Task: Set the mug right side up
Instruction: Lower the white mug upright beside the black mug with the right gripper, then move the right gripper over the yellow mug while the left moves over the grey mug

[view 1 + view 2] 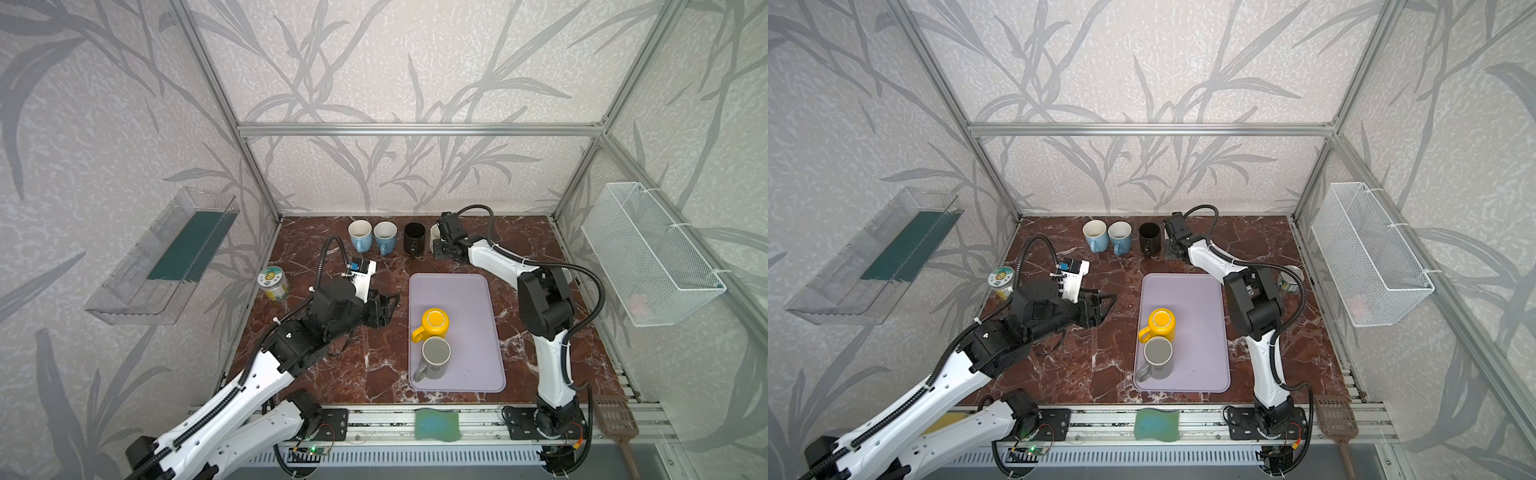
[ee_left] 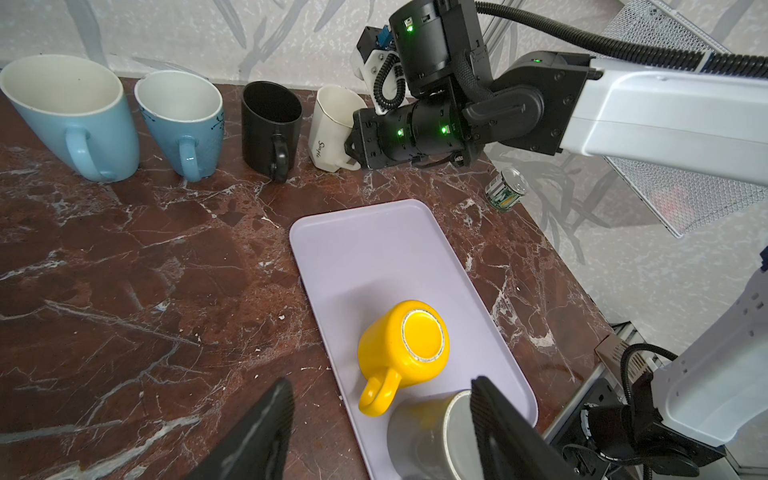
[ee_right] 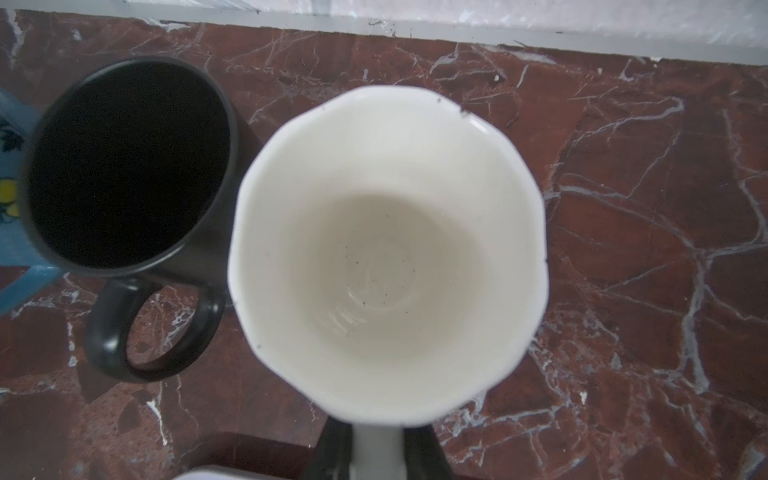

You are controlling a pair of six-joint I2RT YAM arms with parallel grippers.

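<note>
On a red marble worktop [image 1: 374, 361], a faceted white mug [image 3: 386, 249] sits mouth-up, handle pinched by the right fingers [image 3: 332, 453]; the left fingers [image 2: 257, 436] gape, empty.

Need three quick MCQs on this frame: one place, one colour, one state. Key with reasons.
1. Where is the yellow mug? A) held in the air B) on the tray C) out of view
2. Colour of the mug in the right tool? A) black B) white C) blue
3. The left tool is: A) open, empty B) shut on the yellow mug C) shut on the tray
Key: 1B, it sits base-up on the tray; 2B, it pinches the handle of the white mug; 3A, jaws spread beside the tray, nothing gripped.
</note>
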